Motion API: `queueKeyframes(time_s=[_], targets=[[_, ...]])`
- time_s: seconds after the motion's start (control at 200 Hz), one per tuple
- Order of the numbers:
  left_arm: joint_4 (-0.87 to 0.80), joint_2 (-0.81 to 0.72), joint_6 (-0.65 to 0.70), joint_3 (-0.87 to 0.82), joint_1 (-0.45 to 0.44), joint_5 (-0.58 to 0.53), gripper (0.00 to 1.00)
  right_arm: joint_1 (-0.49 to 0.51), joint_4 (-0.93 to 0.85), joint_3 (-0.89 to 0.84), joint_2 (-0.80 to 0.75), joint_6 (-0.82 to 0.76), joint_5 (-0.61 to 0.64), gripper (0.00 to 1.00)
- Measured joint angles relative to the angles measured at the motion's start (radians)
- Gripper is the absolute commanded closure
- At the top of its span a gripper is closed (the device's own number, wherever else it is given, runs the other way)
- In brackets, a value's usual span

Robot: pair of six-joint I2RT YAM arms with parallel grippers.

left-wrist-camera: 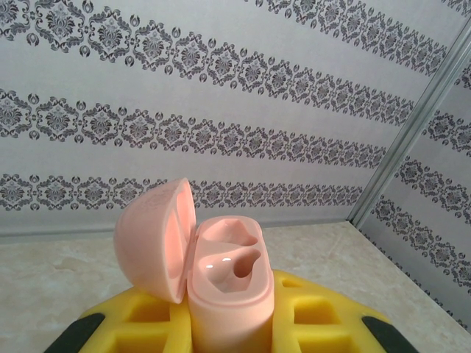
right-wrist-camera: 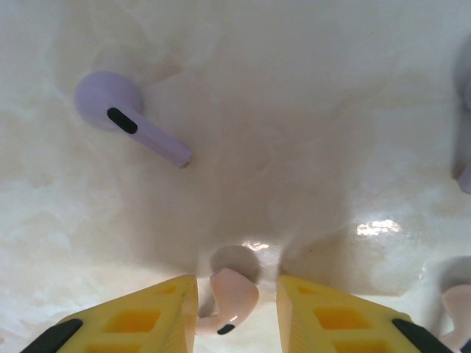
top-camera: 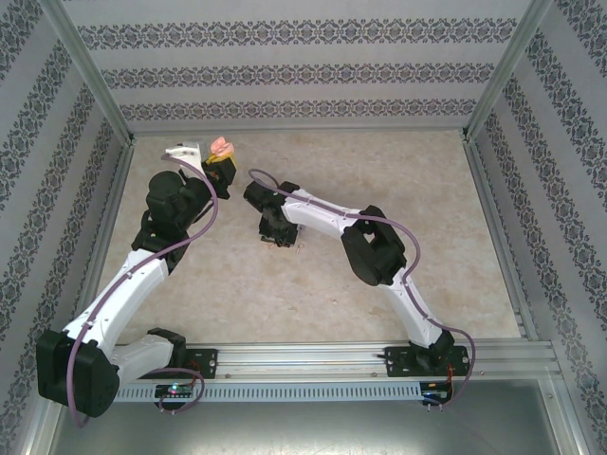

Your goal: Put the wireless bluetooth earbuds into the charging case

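Claw (left-wrist-camera: 229, 312) (gripping case (left-wrist-camera: 224, 268)), marbled table (left-wrist-camera: 51, 276), damask walls (left-wrist-camera: 221, 110)

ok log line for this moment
left gripper: shut on open pink case, aloft | right gripper: open, straddling pink earbud on table | lilac earbud: loose on table

There is one glossy pink plastic charging case (left-wrist-camera: 224, 294). Two pink stemmed earbuds show: a near pink earbud (right-wrist-camera: 232, 298) and a right-corner pink earbud (right-wrist-camera: 458, 312). There is one whole lilac stemmed earbud (right-wrist-camera: 132, 125), plus a cropped lilac sliver (right-wrist-camera: 465, 176) at the right edge.
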Motion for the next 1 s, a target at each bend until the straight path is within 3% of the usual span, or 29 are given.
queueKeyframes(time_s=[0.47,0.724,0.999], targets=[[0.006,-0.006,0.0,-0.01,0.0,0.0,1.0,0.015,-0.031,0.014,0.013,-0.035,0.011,0.79],[0.007,-0.013,-0.002,-0.01,0.0,0.0,1.0,0.014,-0.042,0.016,0.013,-0.085,0.033,0.64],[0.007,-0.013,-0.003,-0.01,0.0,0.001,1.0,0.013,-0.043,0.018,0.013,-0.098,0.041,0.65]])
